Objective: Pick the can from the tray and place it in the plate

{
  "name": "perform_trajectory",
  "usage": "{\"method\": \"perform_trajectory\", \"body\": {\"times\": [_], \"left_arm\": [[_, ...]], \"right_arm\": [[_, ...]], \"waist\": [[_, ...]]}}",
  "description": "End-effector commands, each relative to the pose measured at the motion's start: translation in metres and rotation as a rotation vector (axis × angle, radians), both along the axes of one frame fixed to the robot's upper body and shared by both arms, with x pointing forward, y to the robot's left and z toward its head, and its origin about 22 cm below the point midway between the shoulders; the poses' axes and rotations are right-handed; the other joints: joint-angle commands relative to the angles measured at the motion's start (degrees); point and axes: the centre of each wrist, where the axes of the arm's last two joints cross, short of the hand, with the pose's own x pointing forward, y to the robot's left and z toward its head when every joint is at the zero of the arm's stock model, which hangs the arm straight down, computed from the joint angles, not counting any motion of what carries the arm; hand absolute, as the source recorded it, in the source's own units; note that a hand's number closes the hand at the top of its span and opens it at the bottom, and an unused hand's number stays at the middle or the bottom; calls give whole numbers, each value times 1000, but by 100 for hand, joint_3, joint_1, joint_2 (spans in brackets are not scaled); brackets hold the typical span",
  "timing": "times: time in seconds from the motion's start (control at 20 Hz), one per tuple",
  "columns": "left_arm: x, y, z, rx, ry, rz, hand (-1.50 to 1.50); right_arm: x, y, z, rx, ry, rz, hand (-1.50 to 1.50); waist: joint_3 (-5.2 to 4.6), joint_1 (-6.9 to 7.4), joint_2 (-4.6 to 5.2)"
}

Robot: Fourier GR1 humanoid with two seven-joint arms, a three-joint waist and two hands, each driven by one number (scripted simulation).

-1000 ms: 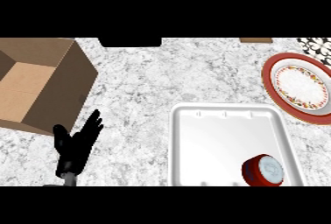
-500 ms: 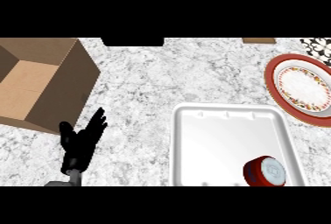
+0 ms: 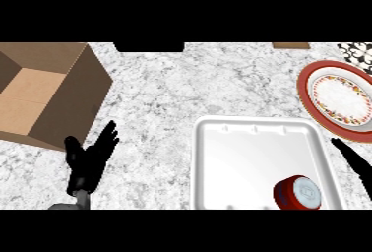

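Observation:
A red can (image 3: 298, 193) with a pale lid stands in the near right corner of the white tray (image 3: 251, 162). The red-rimmed plate (image 3: 341, 98) with a patterned white centre lies at the right edge, beyond the tray. My left hand (image 3: 88, 162) rests open at the lower left, fingers up, far from the tray. Black fingers of my right hand (image 3: 356, 161) show at the right edge, just right of the tray and above the can, straight and touching nothing.
An open cardboard box (image 3: 44, 93) stands at the left. A black-and-white patterned object (image 3: 357, 50) sits at the top right corner. Marble counter (image 3: 189, 83) lies between box and plate.
My right hand's fingers have come into view at the right edge beside the tray. The left hand has barely shifted. The can has not moved.

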Motion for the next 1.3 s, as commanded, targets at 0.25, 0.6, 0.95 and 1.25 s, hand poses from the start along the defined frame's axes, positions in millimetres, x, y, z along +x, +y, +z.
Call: {"method": "perform_trajectory", "body": {"times": [0.25,0.6,0.95,1.25], "left_arm": [[-3,-15,2,5,5,9,0],[-14,5,-6,-11,12,-4,0],[-5,7,21,4,-10,-8,0],[-7,-7,6,-3,-10,-12,0]], "right_arm": [[-17,26,-21,32,37,27,-150],[2,23,-32,-95,80,-31,-150],[10,28,-54,-112,111,-26,-150],[28,42,-77,-116,150,-3,-150]], "waist": [[1,-35,-9],[1,-21,-5],[2,-11,-7],[2,-9,-4]]}}
